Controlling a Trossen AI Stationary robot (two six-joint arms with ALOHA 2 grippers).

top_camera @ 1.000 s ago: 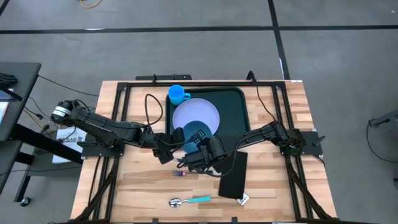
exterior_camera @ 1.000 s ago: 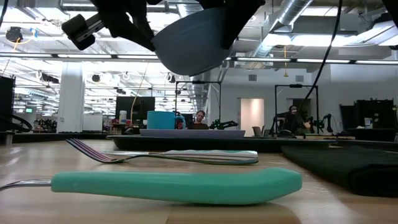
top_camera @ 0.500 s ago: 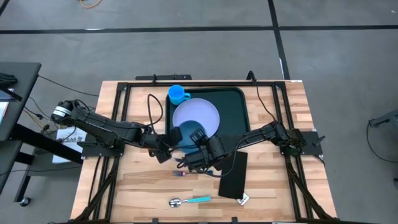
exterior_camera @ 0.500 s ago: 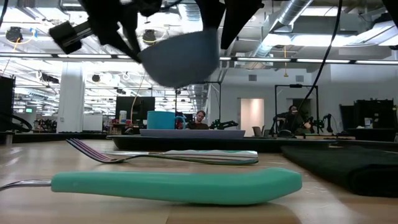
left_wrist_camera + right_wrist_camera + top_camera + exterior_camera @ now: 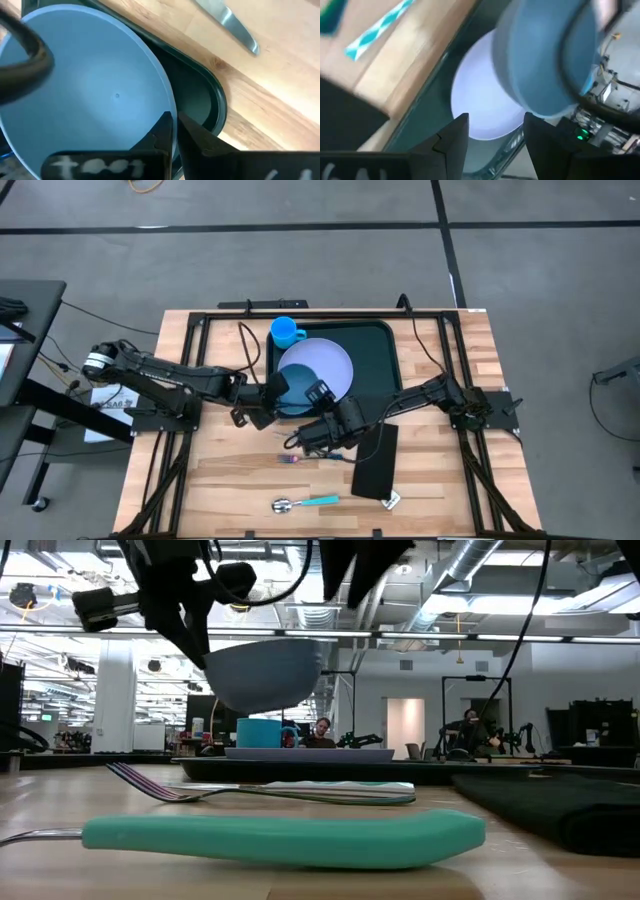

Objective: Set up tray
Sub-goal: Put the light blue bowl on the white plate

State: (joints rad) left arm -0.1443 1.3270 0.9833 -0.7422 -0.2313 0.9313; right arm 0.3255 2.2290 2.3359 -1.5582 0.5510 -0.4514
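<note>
High view shows the tray (image 5: 372,355) lying at the far middle of the table (image 5: 440,480), with a white plate (image 5: 322,362) on its left part and a blue cup (image 5: 285,332) at its far left corner. Over the tray's near left corner hangs a blue bowl (image 5: 292,394), and the left gripper (image 5: 268,393) has its fingers pinched on the bowl's rim; from the left wrist the two dark fingers (image 5: 165,137) meet across that rim, one inside and one outside. Seen level from the table top, the bowl (image 5: 265,670) floats clear of the wood, nearly upright. The right gripper (image 5: 318,395) sits just beside the bowl on its right, fingers spread apart with nothing between them, the bowl (image 5: 545,65) ahead of it above the plate. On the near side lie a black napkin (image 5: 375,462), a teal spoon (image 5: 305,502) and a fork (image 5: 260,790).
</note>
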